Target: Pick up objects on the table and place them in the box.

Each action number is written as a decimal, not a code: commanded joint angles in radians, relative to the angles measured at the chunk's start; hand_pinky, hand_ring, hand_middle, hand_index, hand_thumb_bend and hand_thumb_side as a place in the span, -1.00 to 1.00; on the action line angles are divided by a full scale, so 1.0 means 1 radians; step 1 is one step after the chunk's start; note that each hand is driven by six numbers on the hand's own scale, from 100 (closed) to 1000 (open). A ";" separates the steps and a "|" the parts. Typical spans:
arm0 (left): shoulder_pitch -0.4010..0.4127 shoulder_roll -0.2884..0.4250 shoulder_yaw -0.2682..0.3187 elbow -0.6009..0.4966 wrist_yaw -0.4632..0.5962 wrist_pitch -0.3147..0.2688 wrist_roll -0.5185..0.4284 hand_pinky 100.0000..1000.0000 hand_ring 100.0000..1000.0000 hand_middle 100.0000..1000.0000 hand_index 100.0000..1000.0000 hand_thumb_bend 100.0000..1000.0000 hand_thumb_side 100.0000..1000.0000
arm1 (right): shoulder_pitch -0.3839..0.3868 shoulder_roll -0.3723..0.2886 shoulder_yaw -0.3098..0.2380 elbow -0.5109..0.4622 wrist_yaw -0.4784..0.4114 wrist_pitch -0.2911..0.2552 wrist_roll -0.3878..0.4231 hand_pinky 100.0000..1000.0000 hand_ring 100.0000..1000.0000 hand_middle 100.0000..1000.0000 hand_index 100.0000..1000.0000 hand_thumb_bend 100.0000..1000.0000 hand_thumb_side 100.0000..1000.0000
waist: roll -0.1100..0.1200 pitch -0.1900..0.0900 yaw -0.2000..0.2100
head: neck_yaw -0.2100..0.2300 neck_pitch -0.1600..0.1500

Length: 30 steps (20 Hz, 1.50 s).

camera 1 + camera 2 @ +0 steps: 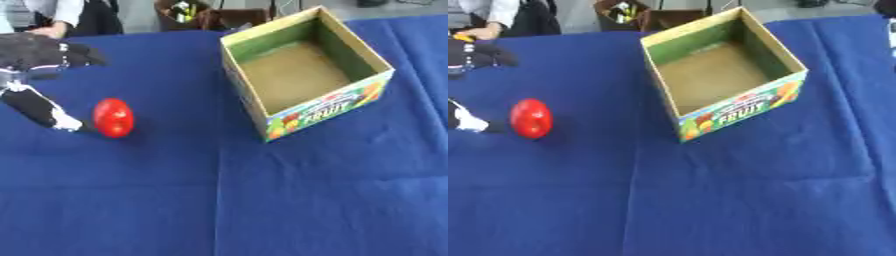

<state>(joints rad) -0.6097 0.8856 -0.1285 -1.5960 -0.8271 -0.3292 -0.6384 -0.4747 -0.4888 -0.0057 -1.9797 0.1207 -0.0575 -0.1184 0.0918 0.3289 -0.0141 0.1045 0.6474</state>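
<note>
a: what do i have on the far left?

b: my left hand [39, 80], black with pale patches, comes in from the left edge over the blue tablecloth [262, 200]. its upper fingers reach out to the right, and a lower finger [44, 111] slants down toward the red object [114, 117], its tip touching or nearly touching the object's left side. nothing is wrapped around anything, so i read the hand as released, fingers spread.

a: and the red thing itself?

b: a smooth, rounded red object, ball-like in shape, lying on the cloth at the left, well apart from the box.

a: the box?

b: the cardboard box [324, 112] sits to the right and farther back, top open, turned at an angle. its inside is green-walled with a brown floor, and i see nothing in it. the near outer wall carries fruit pictures and the word "fruit".

a: my right hand?

b: only a bit of it shows, at the top right edge of the right eye view.
</note>
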 commanded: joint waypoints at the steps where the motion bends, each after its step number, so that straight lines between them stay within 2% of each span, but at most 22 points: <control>1: -0.022 0.039 -0.006 0.010 -0.025 -0.014 0.013 0.32 0.58 0.85 1.00 0.14 0.18 | -0.010 -0.025 -0.004 -0.020 -0.007 -0.002 0.003 0.28 0.38 -0.12 0.34 -0.87 0.18 | -0.002 -0.014 -0.001 | 0.006 -0.012; 5: -0.030 0.034 -0.024 0.034 -0.082 -0.021 0.006 0.23 0.54 0.79 1.00 0.05 0.12 | -0.009 -0.024 -0.004 -0.020 -0.008 -0.002 0.002 0.28 0.38 -0.12 0.34 -0.86 0.19 | -0.001 -0.007 -0.006 | 0.011 -0.015; 11: -0.046 0.014 -0.038 0.095 -0.078 -0.034 0.031 0.16 0.46 0.68 0.94 -0.03 0.09 | -0.010 -0.023 -0.005 -0.020 -0.006 -0.002 0.004 0.28 0.38 -0.12 0.34 -0.86 0.19 | -0.001 0.001 -0.011 | 0.016 -0.019; 19: -0.062 -0.001 -0.058 0.153 -0.090 -0.053 0.010 0.13 0.44 0.70 0.95 -0.04 0.02 | -0.012 -0.019 -0.005 -0.020 -0.007 -0.002 0.005 0.28 0.38 -0.12 0.34 -0.85 0.19 | -0.001 0.007 -0.015 | 0.022 -0.022; 22: -0.068 -0.007 -0.063 0.169 -0.103 -0.061 0.019 0.11 0.44 0.77 1.00 -0.03 0.01 | -0.013 -0.017 -0.005 -0.020 -0.007 -0.002 0.006 0.28 0.38 -0.12 0.34 -0.86 0.19 | -0.001 0.008 -0.017 | 0.024 -0.026; 30: -0.083 -0.020 -0.079 0.206 -0.148 -0.091 0.037 0.08 0.42 0.75 1.00 -0.01 0.01 | -0.014 -0.013 -0.004 -0.020 -0.009 -0.003 0.009 0.28 0.38 -0.12 0.34 -0.86 0.19 | -0.001 0.011 -0.022 | 0.028 -0.033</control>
<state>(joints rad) -0.6776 0.8427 -0.2102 -1.3894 -0.9696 -0.4138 -0.6055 -0.4752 -0.4885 -0.0056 -1.9797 0.1201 -0.0584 -0.1117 0.0922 0.3584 -0.0363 0.1294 0.6273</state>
